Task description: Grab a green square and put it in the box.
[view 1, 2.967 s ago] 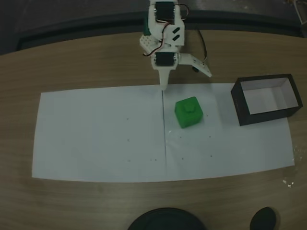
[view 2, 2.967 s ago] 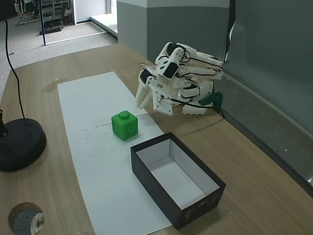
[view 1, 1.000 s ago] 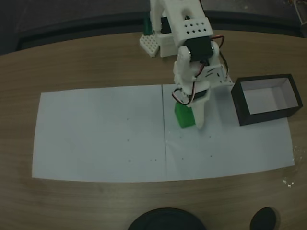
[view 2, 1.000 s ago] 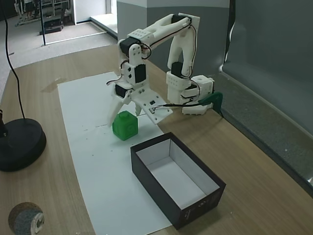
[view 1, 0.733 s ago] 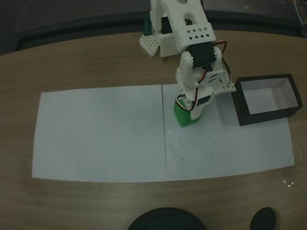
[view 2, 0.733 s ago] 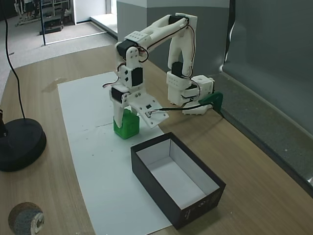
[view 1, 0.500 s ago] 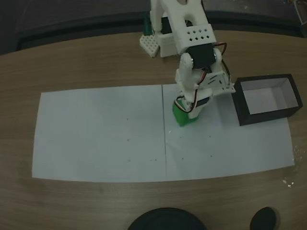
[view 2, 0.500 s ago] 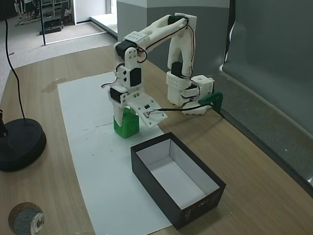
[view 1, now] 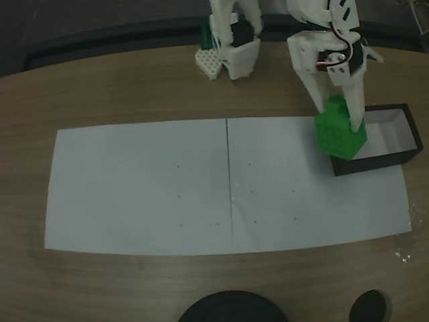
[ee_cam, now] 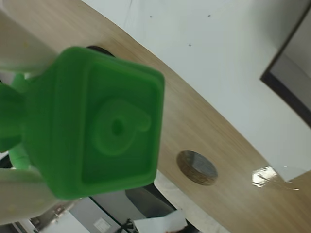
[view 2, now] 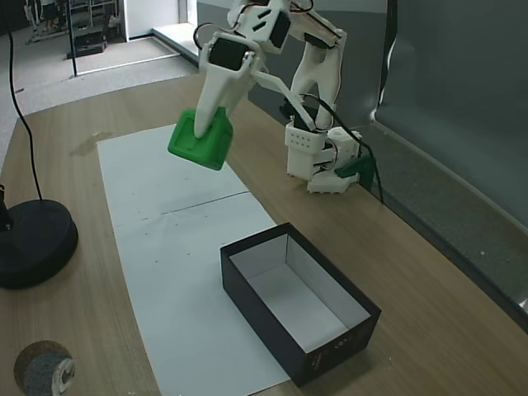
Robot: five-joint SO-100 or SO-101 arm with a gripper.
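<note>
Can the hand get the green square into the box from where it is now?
Probably yes. The hand holds the green square in the air, the box is open-topped with nothing inside, and nothing stands between them.

The arm [view 2: 309, 49] is white printed plastic with black servo blocks set into its joints and thin red and black cables looped along the links. Its white base [view 2: 318, 157] carries a dark green clamp piece [view 2: 360, 167] on the right in a fixed view. The gripper [view 2: 202, 136] has long, tapering white fingers [view 1: 354, 100].

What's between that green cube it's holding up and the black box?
Nothing but air and bare white paper. In a fixed view the cube, clamped in the gripper, hangs clear above the paper, apart from the box.
</note>
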